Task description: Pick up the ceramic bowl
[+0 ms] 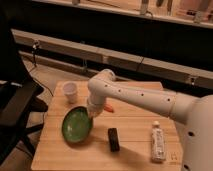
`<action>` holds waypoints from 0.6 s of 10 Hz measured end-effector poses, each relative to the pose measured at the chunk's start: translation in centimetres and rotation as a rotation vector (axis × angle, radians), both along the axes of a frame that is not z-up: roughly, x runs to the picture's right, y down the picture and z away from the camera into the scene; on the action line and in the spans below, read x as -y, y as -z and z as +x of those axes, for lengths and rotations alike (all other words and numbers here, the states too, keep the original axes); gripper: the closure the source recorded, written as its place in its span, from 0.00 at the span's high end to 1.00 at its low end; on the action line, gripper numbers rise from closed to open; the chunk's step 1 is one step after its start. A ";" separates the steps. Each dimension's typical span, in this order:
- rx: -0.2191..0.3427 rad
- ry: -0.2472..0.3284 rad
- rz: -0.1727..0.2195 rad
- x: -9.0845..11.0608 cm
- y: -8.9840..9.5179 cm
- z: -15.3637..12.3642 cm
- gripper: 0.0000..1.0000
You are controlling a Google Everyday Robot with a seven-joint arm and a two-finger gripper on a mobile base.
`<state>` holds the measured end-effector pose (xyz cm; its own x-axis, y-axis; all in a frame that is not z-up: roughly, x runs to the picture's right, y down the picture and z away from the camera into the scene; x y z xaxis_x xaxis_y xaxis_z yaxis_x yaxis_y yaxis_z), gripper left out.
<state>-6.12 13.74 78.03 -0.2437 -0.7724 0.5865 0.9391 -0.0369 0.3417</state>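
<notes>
The ceramic bowl [75,125], wide and green inside with a dark rim, is at the left middle of the wooden table [135,127]. It is tilted, its right rim raised and its inside facing the camera. My gripper [92,116] reaches down from the white arm and is shut on that right rim. The fingertips are partly hidden behind the rim.
A small white cup [70,92] stands at the table's back left. A black block [114,139] lies right of the bowl, a white bottle [158,142] lies at the right, and a small orange item [108,107] lies behind the arm. A black chair [15,110] stands at the left.
</notes>
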 end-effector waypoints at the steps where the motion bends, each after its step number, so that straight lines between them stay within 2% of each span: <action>1: 0.002 0.001 0.003 0.1 0.0 -0.2 0.00; 6: 0.005 0.000 0.021 2.1 1.0 0.6 0.00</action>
<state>-5.54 11.62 77.07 -0.2465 -0.7848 0.5687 0.9373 -0.0439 0.3457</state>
